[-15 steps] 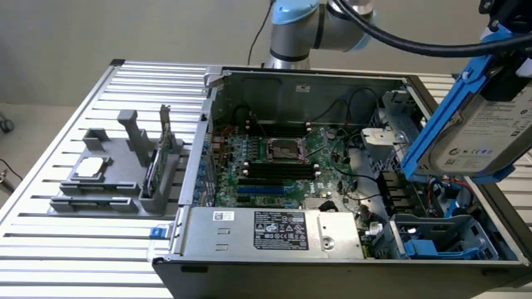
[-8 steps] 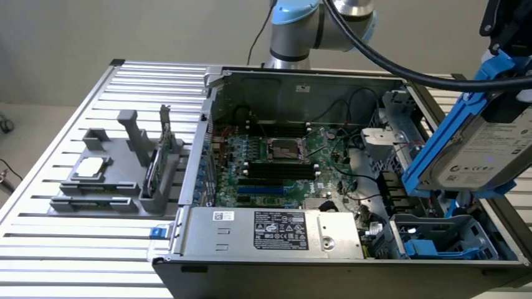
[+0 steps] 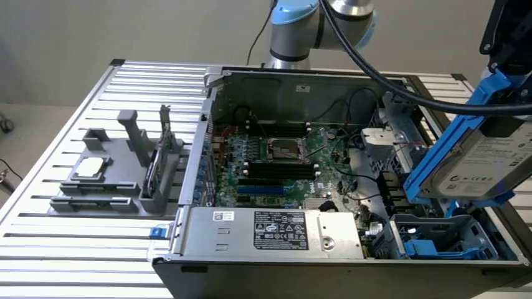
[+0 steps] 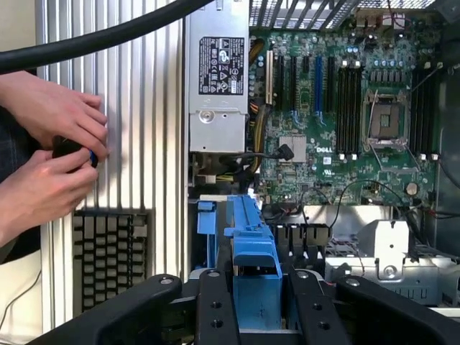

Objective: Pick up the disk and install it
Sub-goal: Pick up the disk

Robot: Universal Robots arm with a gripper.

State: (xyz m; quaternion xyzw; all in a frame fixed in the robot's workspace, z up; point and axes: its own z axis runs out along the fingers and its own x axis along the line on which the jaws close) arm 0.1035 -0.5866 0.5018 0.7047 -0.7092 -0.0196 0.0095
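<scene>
End effector [image 4: 255, 298]: black fingers [image 4: 215, 309] pinched the blue carrier [image 4: 253, 244] from both sides, so the load could not slip.
Disk [image 3: 486, 165]: hung in the air at the exterior view's right edge, label outward and steeply tilted, probably to line up with the slot below.
Drive bay [image 3: 478, 230]: stood open just beneath the disk, lower right of the exterior view; the two were apart.
Power supply [image 3: 270, 230]: sat along the case's [image 3: 208, 124] near wall, lower middle.
Motherboard [image 3: 275, 162]: lay flat on the case floor, centre frame.
Arm [image 3: 320, 18]: rose behind the case at top centre, its cable [image 3: 390, 81] sweeping toward the exterior view's right.
Table [image 3: 50, 249]: slatted, it carried the case and a grey fixture [image 3: 116, 187] at the exterior view's left.
</scene>
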